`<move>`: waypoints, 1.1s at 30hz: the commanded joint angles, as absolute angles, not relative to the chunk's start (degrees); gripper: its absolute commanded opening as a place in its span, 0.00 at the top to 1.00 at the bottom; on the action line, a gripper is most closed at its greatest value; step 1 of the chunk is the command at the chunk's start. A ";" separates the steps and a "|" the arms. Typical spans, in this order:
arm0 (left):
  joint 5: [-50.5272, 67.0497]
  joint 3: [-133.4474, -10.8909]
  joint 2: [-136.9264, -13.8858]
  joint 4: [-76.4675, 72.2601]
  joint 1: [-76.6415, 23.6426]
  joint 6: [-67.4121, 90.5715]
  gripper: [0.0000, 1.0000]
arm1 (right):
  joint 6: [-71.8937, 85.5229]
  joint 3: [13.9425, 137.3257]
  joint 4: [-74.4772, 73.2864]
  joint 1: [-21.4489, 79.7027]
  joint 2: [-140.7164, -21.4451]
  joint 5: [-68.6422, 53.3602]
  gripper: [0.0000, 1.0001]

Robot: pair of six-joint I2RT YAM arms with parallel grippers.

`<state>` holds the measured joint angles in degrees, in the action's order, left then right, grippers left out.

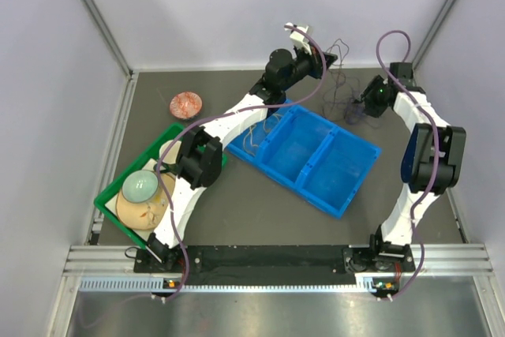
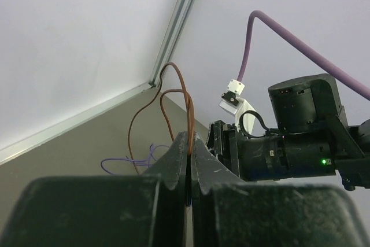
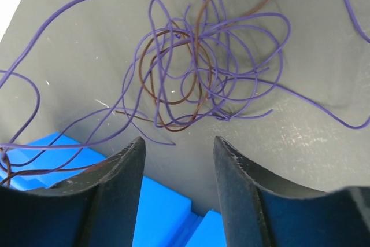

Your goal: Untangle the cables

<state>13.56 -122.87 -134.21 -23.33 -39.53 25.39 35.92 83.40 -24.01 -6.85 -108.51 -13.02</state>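
Note:
A tangle of thin purple and brown cables lies on the grey table at the back, also seen in the top view. My left gripper is shut on a brown cable that loops up from its jaws, raised above the table near the back wall. A purple strand lies on the table below it. My right gripper is open and empty, hovering just above the tangle's near side. Purple strands trail left over the blue bin.
A blue three-compartment bin sits mid-table, its edge under my right gripper. A green tray with bowls stands at the left, a round reddish object behind it. The right arm's wrist is close beside my left gripper.

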 commanded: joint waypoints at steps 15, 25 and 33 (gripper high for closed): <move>13.36 -122.35 -128.59 -23.82 -38.67 22.15 1.00 | 33.92 95.10 -23.38 -7.29 -114.44 -7.20 1.00; 12.22 -114.35 -121.47 -26.98 -33.67 23.11 1.00 | 40.08 90.79 -21.18 -16.43 -95.99 -7.30 1.00; 9.67 -116.53 -123.30 -27.08 -29.01 26.27 1.00 | 44.99 94.83 -21.80 -21.27 -87.11 -9.75 1.00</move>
<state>11.33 -113.80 -124.70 -24.47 -31.35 23.64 41.60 91.31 -23.27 -19.81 -90.45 -7.51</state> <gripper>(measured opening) 0.019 0.007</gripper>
